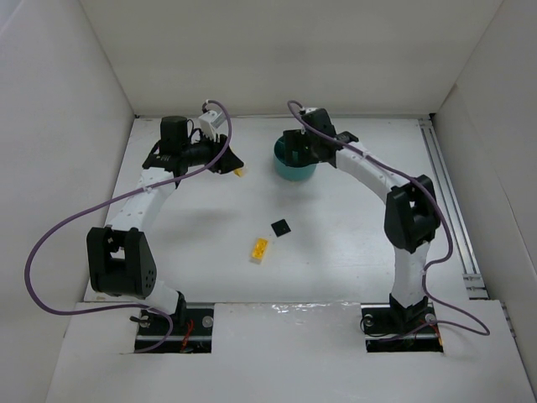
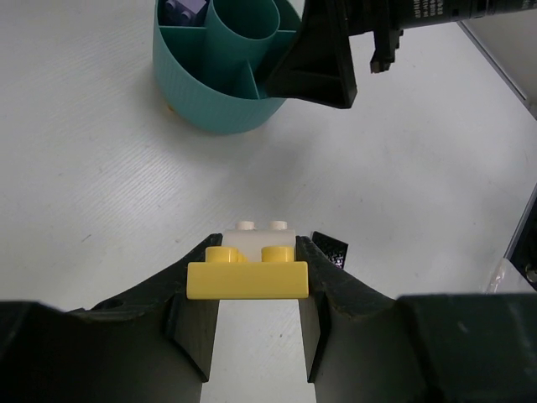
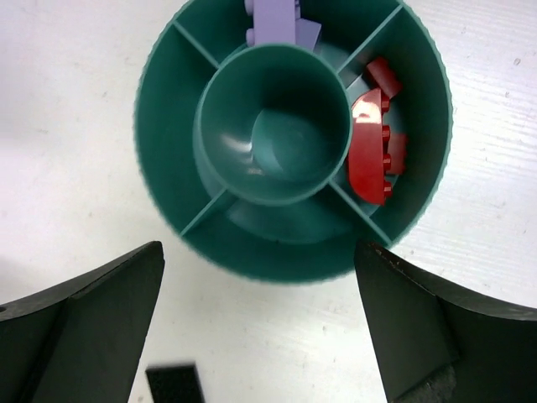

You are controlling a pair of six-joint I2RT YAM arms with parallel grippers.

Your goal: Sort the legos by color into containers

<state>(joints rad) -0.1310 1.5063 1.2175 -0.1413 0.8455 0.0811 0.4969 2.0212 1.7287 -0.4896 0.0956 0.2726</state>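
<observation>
My left gripper (image 1: 236,167) (image 2: 256,253) is shut on a yellow lego (image 2: 247,275) (image 1: 241,173), held just left of the teal dish (image 1: 294,172) (image 2: 220,80). A pale whitish brick (image 2: 262,238) shows right behind it between the fingertips; I cannot tell if they are joined. My right gripper (image 1: 297,148) (image 3: 258,252) is open and empty above the dish (image 3: 159,126). Purple legos (image 3: 273,20) lie in one wedge and red legos (image 3: 372,144) in another. The central cup (image 3: 277,138) is empty. A black lego (image 1: 279,227) (image 3: 174,384) and another yellow lego (image 1: 259,249) lie on the table.
White walls enclose the table on the left, back and right. A metal rail (image 1: 449,201) runs along the right side. Purple cables (image 1: 50,243) loop off both arms. The right gripper's finger (image 2: 319,59) shows beside the dish in the left wrist view.
</observation>
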